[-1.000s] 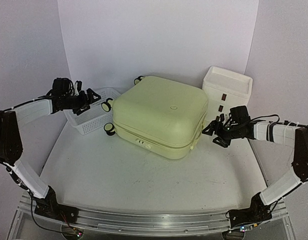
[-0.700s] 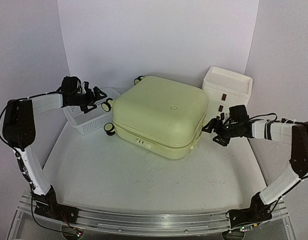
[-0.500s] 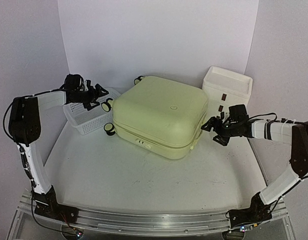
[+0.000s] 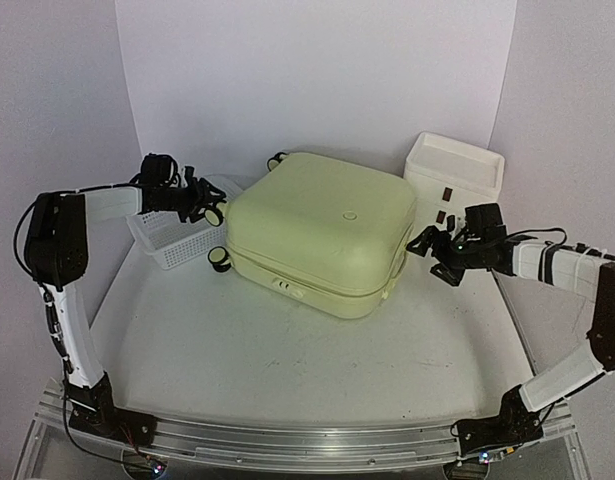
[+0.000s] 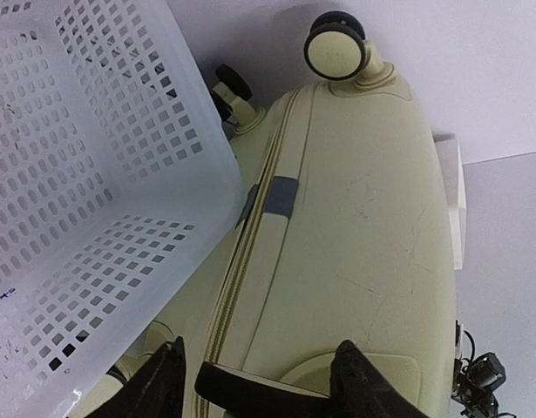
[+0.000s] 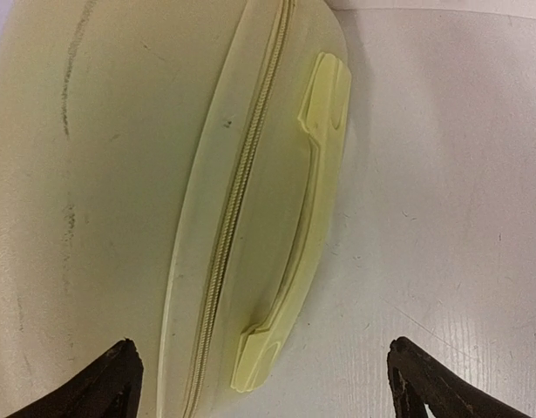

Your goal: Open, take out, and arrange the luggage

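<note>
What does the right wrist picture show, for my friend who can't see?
A pale yellow-green suitcase up close, its zipper and handle running up the picture. It lies on a white table; two black fingers show, wide apart, at the bottom corners.

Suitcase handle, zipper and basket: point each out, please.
Handle [image 6: 308, 209], right wrist view, middle of the grip bar.
Zipper [image 6: 236, 205], right wrist view, midway along the teeth.
Basket [image 5: 176, 113], left wrist view, mesh side wall.

white mesh basket, drawer box
</note>
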